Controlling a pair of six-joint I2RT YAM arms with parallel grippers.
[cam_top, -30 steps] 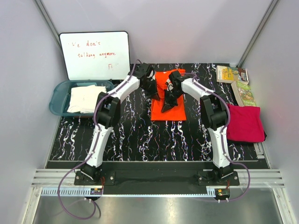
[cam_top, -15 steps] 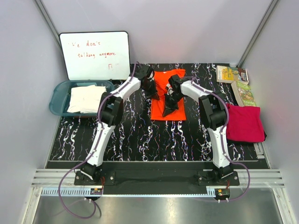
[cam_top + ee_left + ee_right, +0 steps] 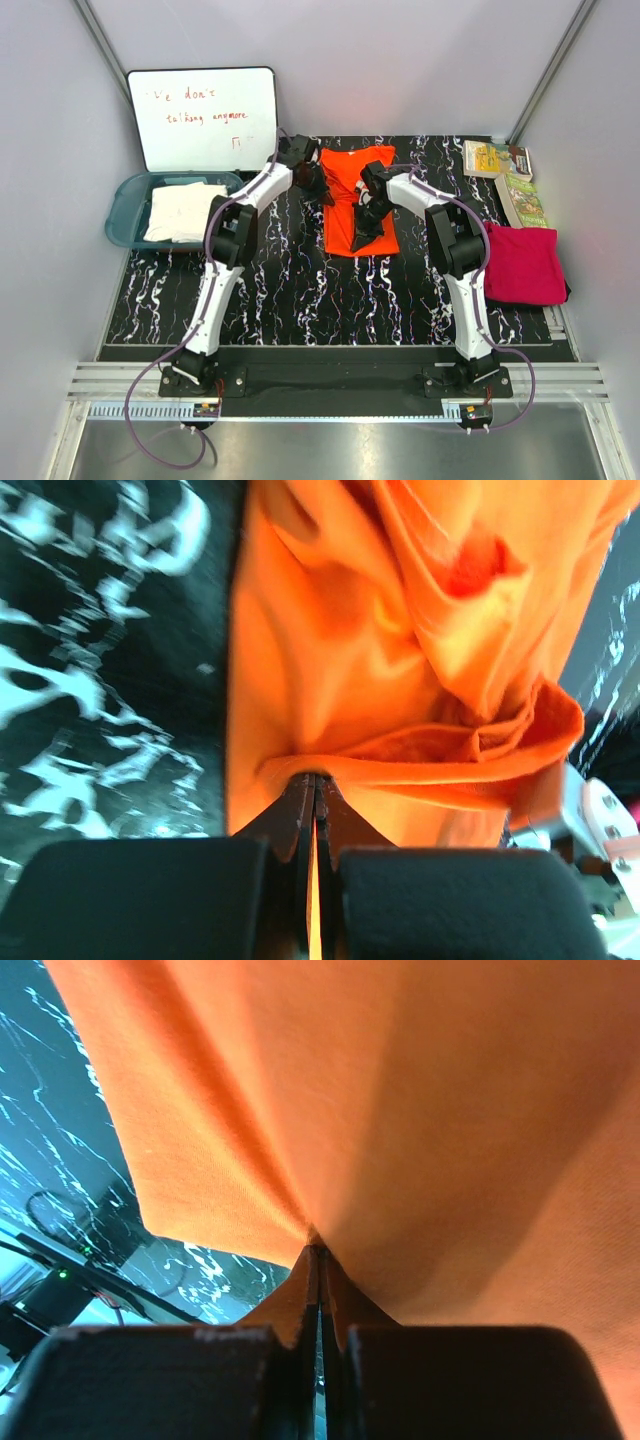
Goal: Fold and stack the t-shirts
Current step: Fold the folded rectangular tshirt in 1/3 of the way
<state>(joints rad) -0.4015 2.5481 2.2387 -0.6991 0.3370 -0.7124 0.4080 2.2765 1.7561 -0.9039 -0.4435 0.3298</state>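
Black marbled table (image 3: 300, 300) carries the orange t-shirt (image 3: 352, 162) just right of the whiteboard (image 3: 205, 118). Your left end effector (image 3: 313, 785) and right end effector (image 3: 318, 1252) each pinch its cloth tight, holding it low at the table top, likely so you can lay it down and let go.

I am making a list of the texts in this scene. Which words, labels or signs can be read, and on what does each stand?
"We don't talking anymore": red handwriting on the whiteboard; the small mark below it is unreadable.
Print on the booklets: too small to read.
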